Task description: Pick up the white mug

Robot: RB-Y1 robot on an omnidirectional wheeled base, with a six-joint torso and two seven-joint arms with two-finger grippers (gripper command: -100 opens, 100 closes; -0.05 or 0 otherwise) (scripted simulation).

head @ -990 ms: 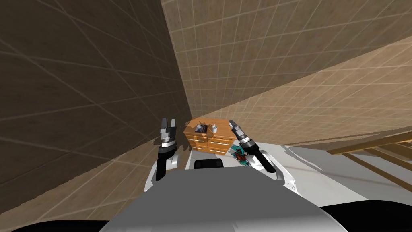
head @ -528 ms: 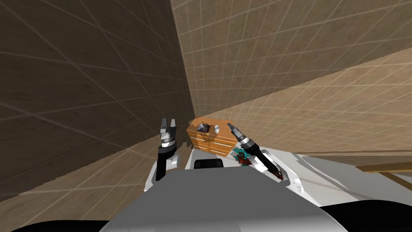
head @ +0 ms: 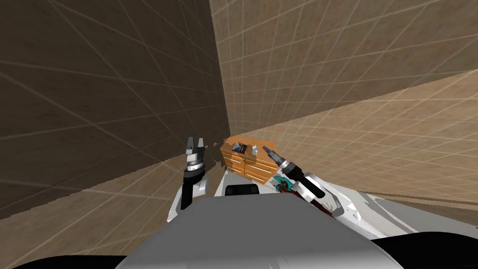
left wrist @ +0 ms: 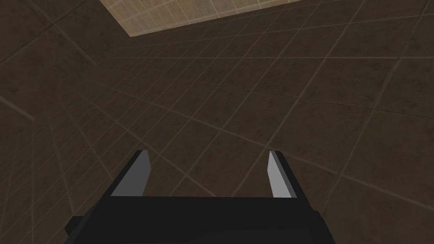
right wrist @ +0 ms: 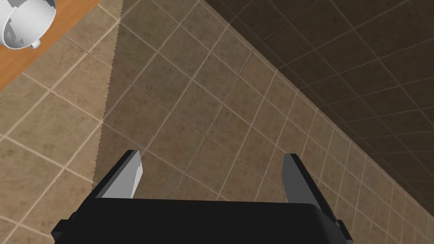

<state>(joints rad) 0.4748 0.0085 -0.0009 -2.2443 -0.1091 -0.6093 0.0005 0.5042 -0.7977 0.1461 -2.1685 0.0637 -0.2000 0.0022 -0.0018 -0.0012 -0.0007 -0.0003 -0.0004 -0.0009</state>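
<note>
A small white mug stands on top of an orange wooden dresser in the corner of the tiled room, beside a dark object. In the right wrist view the white mug sits on the orange top, far off to the side of my fingers. My right gripper is open and empty in front of the tiled wall; it hovers just right of the mug. My left gripper is raised to the left of the dresser, open and empty.
Dark tiled walls meet in a corner just behind the dresser. Drawer fronts face me. A teal and red object lies under my right forearm. Tan tiled wall stretches to the right.
The whole head view has swung: the wall corner sits further right and the wooden railing at the right edge has left the picture. My right gripper has dropped slightly beside the mug.
</note>
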